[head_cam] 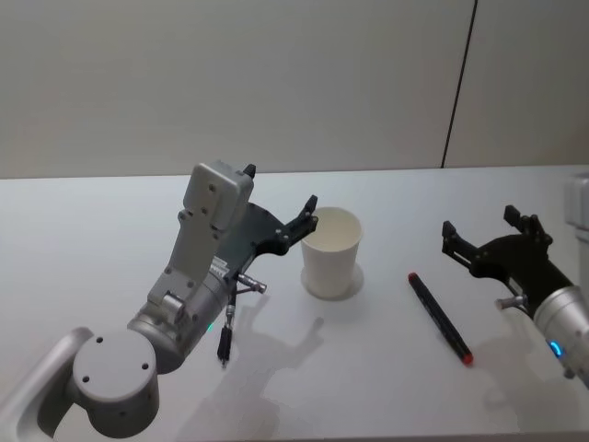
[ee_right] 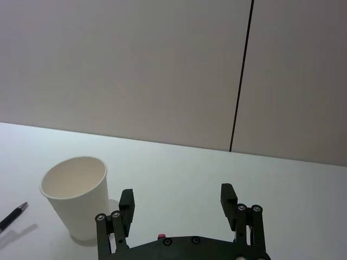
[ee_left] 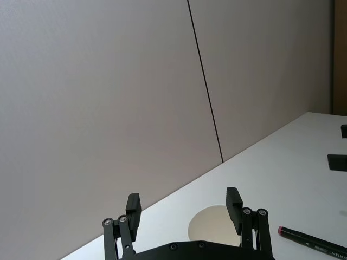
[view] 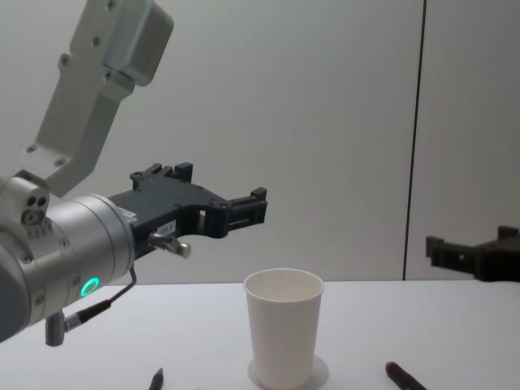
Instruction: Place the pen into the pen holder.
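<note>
Left gripper [head_cam: 304, 224] hung with its fingers spread and nothing between them, up above the desk and just to the left of the plain white tapered paper cup [head_cam: 329, 253], not touching it as far as the chest view showed. Right gripper [head_cam: 479, 226] was also spread wide and empty, hovering near the right edge of the white desk [head_cam: 110, 230].

The cup stood upright around the middle of the desk. A black marker-style pen with red ends [head_cam: 439, 318] lay flat between the cup and the right edge, slanting toward the near edge, just inboard of the right gripper. A thinner black pen [head_cam: 224, 339] lay under the left arm, on the cup's left side. I honestly couldn't tell which one was meant to be "the pen".

What worried me:
- That cup looked light and empty. With the left fingertip so close to the rim, one small sideways nudge could have tipped it.
- A pen lying flat gives the fingers very little to grab, so it could have rolled or skidded out of the pinch.
- Dropped in at a slant, a long pen might have levered the cup over.
- Both arms closing in on the cup could have bumped each other.
</note>
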Robot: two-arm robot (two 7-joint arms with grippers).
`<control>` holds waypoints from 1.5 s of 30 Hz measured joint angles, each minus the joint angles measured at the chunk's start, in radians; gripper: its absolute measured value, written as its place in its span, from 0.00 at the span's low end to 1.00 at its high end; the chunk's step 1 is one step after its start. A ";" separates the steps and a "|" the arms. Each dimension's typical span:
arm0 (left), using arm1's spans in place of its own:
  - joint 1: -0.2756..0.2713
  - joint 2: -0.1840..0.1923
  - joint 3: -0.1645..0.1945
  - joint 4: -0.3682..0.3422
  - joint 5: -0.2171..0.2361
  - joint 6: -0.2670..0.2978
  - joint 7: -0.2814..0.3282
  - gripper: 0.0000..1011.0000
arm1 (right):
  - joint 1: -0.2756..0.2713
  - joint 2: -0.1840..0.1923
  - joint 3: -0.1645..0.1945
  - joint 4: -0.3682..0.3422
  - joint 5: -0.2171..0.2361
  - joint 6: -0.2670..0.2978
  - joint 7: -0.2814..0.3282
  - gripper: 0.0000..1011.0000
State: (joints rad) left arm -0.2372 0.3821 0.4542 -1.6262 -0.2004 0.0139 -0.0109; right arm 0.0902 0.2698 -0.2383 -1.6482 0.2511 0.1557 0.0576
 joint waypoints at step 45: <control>0.000 0.000 0.000 0.000 0.000 0.000 0.000 0.99 | 0.099 -0.129 -0.063 0.291 -0.084 0.095 -0.067 0.99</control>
State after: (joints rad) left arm -0.2372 0.3821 0.4542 -1.6262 -0.2004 0.0139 -0.0109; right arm 0.1890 0.1412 -0.3016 -1.3569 0.1676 0.2504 -0.0097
